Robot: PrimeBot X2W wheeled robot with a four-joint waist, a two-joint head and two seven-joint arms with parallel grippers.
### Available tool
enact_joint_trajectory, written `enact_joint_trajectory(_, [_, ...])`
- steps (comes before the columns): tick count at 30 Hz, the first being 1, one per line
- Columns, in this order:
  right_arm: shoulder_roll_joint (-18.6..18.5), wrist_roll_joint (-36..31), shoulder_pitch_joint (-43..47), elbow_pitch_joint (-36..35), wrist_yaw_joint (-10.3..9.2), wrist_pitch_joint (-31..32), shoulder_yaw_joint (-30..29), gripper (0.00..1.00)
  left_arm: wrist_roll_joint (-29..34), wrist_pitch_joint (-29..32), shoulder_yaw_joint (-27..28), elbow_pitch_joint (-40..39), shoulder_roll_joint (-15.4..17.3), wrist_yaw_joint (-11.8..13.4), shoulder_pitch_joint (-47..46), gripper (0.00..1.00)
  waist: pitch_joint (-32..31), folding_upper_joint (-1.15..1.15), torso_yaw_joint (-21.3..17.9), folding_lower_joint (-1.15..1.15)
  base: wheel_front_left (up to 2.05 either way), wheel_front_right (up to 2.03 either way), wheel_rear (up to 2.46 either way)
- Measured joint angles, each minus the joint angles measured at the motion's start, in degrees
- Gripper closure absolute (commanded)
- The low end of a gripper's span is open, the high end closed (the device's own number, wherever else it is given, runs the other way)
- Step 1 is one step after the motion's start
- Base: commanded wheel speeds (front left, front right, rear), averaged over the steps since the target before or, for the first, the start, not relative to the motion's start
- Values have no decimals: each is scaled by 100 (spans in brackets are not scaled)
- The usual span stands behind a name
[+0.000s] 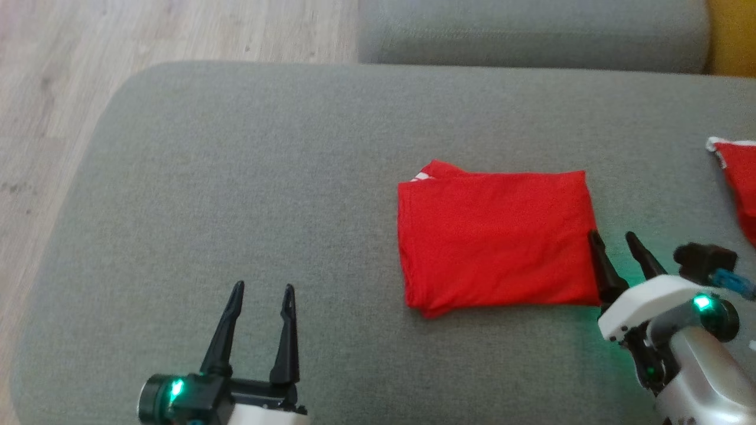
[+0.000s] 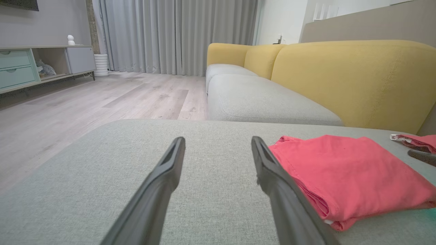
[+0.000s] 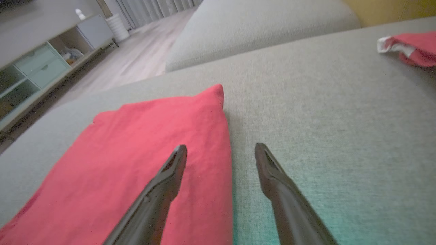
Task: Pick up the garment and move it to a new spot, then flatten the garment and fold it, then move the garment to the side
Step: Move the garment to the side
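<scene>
Grey fabric covers the broad sofa cushion (image 1: 236, 177) that bears everything; right of its centre lies the red garment (image 1: 496, 236), a folded rectangle with its longer side running left to right; the right gripper (image 1: 611, 234) is the nearer, fingers spread apart and empty, straddling the garment's right edge, so the cloth lies to its left; the left gripper (image 1: 263, 286), likewise spread and empty, sits well apart on the garment's other side.
</scene>
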Motion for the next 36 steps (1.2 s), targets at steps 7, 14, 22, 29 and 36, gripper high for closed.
enact_joint_trajectory(7, [36,231,-490,1233,0,34,461,8,0,1,-198,75,-3,5,-54,0,149,0,199,-2,0,0,0])
enact_joint_trajectory(14, [-56,316,-859,1596,0,-446,827,100,0,1,-189,89,-1,57,-53,0,166,0,163,-2,0,0,0])
enact_joint_trajectory(22, [-916,337,-2015,1831,0,-617,660,100,2,1,-208,-75,-1,134,-181,0,476,0,-91,-2,0,0,0])
enact_joint_trajectory(29, [-1731,358,-2632,2267,0,-679,114,100,23,0,-216,-170,-3,158,-510,0,880,0,-369,-1,0,0,0])
enact_joint_trajectory(36, [-1939,109,-2655,3134,0,-721,-326,0,8,0,-166,-123,-10,252,-683,0,1072,0,-659,-1,0,0,0])
